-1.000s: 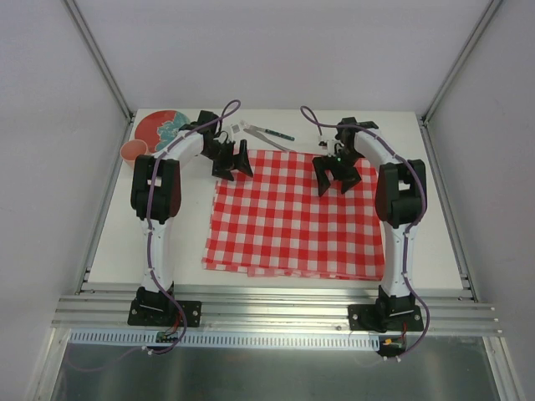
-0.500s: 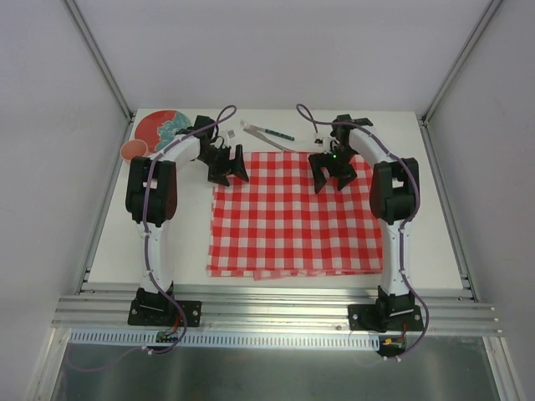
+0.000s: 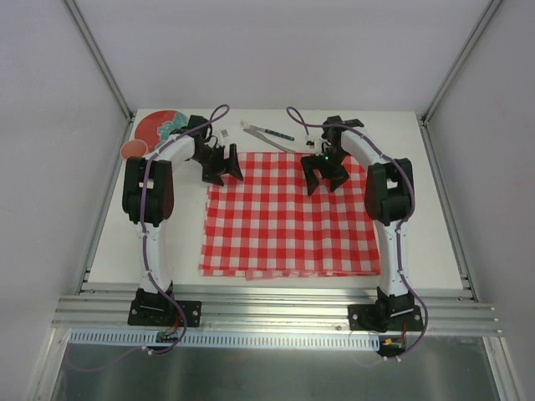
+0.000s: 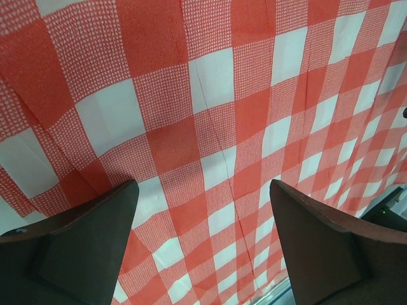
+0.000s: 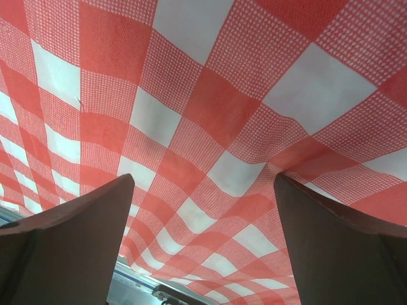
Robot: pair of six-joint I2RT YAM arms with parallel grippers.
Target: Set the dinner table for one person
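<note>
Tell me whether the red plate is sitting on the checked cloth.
No, the red plate lies on the bare table at the far left corner, apart from the checked cloth.

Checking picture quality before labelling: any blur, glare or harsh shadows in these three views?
Top view: evenly lit and sharp, shadows on the cloth soft. Left wrist view: weave crisp, near fingers dark and slightly soft. Right wrist view: the same, no glare.

Plain pale walls (image 3: pixel 276 50) rise beyond the left pincer (image 3: pixel 224 175) and right pincer (image 3: pixel 324 183); slanted aluminium posts (image 3: pixel 100 58) stand outward of each, under even light.
</note>
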